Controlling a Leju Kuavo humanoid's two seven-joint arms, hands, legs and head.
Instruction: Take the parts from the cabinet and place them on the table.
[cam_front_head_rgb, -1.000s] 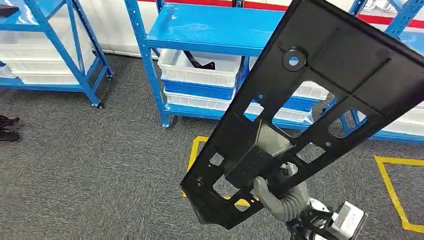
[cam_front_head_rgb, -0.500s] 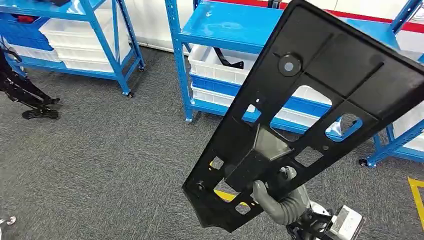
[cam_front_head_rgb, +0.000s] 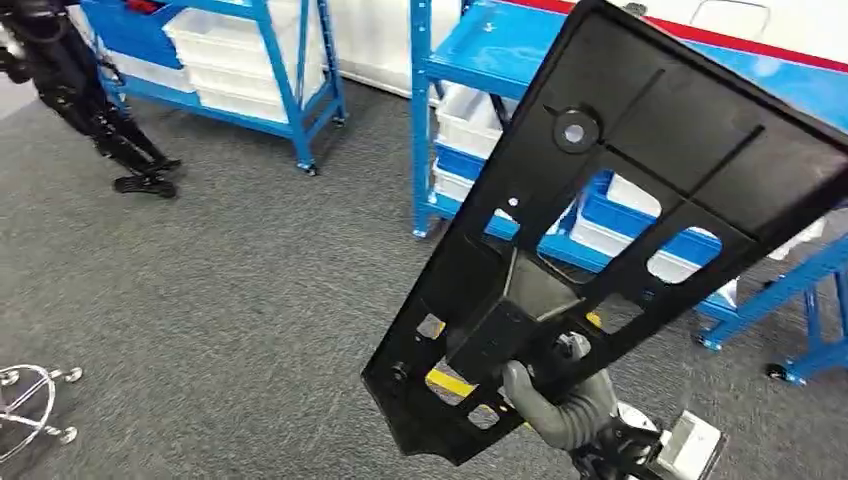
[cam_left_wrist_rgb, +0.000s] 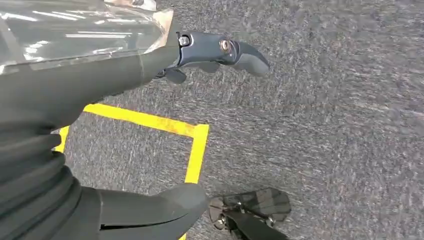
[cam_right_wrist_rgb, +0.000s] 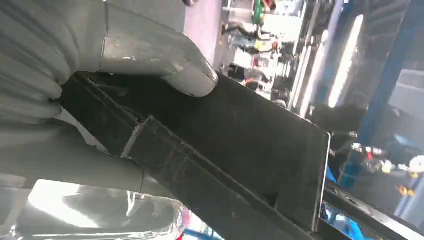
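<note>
**Here, a long panel carried in one hand: where the carry could fail**

The right hand (cam_front_head_rgb: 555, 395) grips a large black panel (cam_front_head_rgb: 610, 230) near its lower end. In the right wrist view the thumb (cam_right_wrist_rgb: 165, 65) presses on one face of the panel (cam_right_wrist_rgb: 235, 145) while the other fingers wrap behind it. The panel is tilted and rises up and to the right, well above the hand, so most of its length stands beyond the grip. It is off the shelf and held over the grey carpet (cam_front_head_rgb: 230, 300); no table appears in these views.

The left hand (cam_left_wrist_rgb: 220, 50) hangs over the carpet with nothing in it, its fingers apart from the thumb (cam_left_wrist_rgb: 160, 205), above a corner of yellow floor tape (cam_left_wrist_rgb: 192, 145).

Judged risks:
- With so much of the panel beyond the grip, it would likely lever hard against the hand; a sudden turn or stop could make it pivot or slide between thumb and fingers.
- The blue shelf (cam_front_head_rgb: 480, 60) with its white bins (cam_front_head_rgb: 465, 115) stands near the panel's upper end; swinging toward it could strike the frame and knock the panel loose.
- The panel blocks much of the head view, so obstacles on the right may go unseen.
- A black humanoid robot (cam_front_head_rgb: 80, 90) stands at the far left beside a second shelf (cam_front_head_rgb: 280, 70), and a chair base (cam_front_head_rgb: 35, 400) lies low on the left; either could be caught by the raised end if the robot passes close.
</note>
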